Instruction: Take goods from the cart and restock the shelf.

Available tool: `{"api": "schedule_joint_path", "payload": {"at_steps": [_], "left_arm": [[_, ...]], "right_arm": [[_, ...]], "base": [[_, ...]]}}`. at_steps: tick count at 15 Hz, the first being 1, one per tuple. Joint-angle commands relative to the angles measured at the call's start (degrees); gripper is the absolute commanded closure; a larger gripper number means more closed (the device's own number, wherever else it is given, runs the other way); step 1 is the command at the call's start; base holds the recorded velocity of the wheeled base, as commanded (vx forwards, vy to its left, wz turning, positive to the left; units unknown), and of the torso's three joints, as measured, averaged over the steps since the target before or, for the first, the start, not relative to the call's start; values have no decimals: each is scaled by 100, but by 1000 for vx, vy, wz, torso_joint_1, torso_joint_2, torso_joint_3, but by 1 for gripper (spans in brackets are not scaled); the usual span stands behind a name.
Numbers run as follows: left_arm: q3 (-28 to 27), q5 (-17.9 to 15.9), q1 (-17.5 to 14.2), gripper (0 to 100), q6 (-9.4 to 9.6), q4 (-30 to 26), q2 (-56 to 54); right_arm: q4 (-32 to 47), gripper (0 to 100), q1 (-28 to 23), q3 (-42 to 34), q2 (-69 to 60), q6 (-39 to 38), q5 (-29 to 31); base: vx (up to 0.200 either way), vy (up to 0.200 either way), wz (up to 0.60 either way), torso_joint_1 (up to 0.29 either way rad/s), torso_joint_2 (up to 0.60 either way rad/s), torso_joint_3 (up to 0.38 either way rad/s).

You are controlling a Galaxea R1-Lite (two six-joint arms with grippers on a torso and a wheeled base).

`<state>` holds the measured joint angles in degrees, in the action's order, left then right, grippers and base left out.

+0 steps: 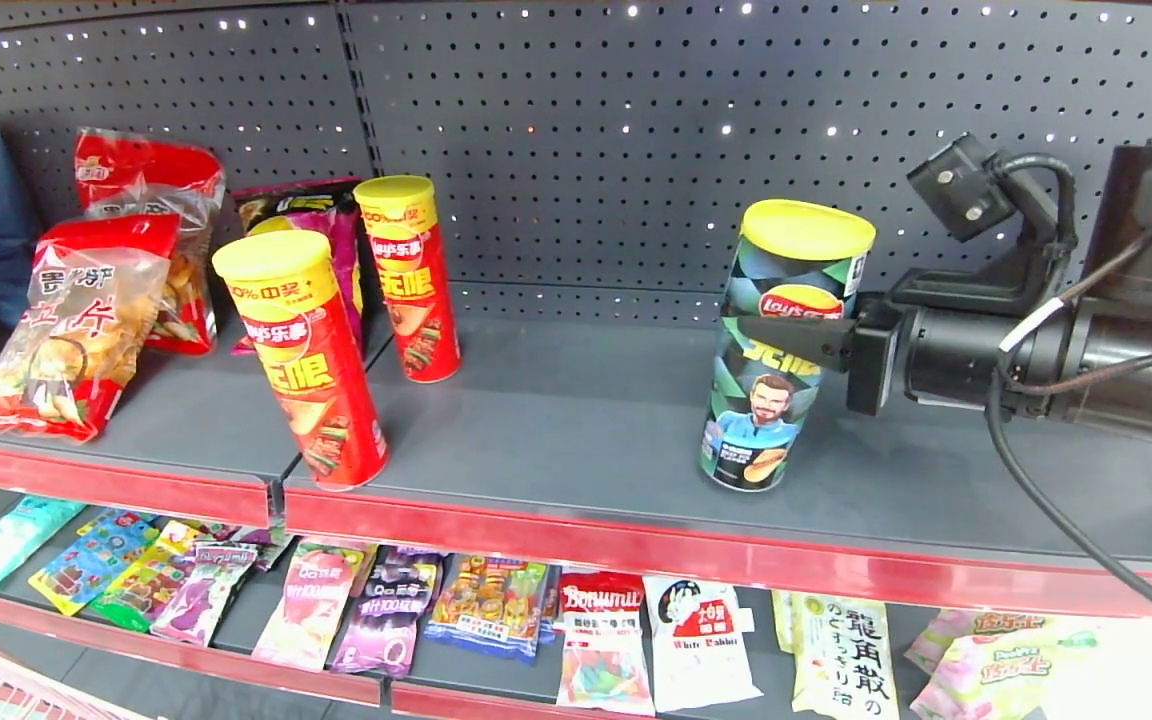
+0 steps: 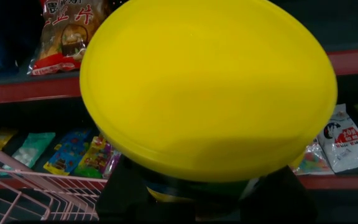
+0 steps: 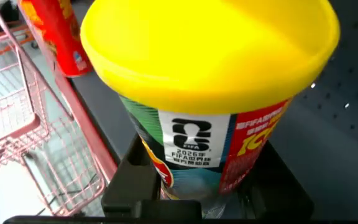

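Note:
A green chips can with a yellow lid [image 1: 771,420] stands slightly tilted on the grey upper shelf [image 1: 576,420], right of centre. My right gripper [image 1: 801,345] comes in from the right and is shut on the can's middle. In the right wrist view the same can [image 3: 210,74] rises between that gripper's [image 3: 204,193] dark fingers. My left gripper [image 2: 197,199] is shut on a second can, whose yellow lid [image 2: 210,87] hides most of its body. It hangs in front of the shelves, above the pink cart [image 2: 23,193].
Two red chips cans [image 1: 306,360] [image 1: 411,275] stand on the left part of the shelf, with snack bags [image 1: 66,320] behind and beside them. Bare shelf lies between the red cans and the green one. Several candy packets [image 1: 496,610] line the lower shelf. The cart [image 3: 17,124] sits below the shelf edge.

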<state>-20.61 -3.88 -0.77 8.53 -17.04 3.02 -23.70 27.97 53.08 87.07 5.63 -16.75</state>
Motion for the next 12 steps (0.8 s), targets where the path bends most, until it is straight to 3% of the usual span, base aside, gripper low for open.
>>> {"api": "schedule_joint_path", "payload": {"at_steps": [1,12], "left_arm": [[22,1,-2,100,-1,-1,-12],[119,-8,-2,100,-1,-1,-91]], "right_arm": [[-38,100,78,-166,-23,-1,5],[-74,100,244,-316,56,17,-4]], "base": [[0,0,0,0,0,0],[0,0,0,0,0,0]]}}
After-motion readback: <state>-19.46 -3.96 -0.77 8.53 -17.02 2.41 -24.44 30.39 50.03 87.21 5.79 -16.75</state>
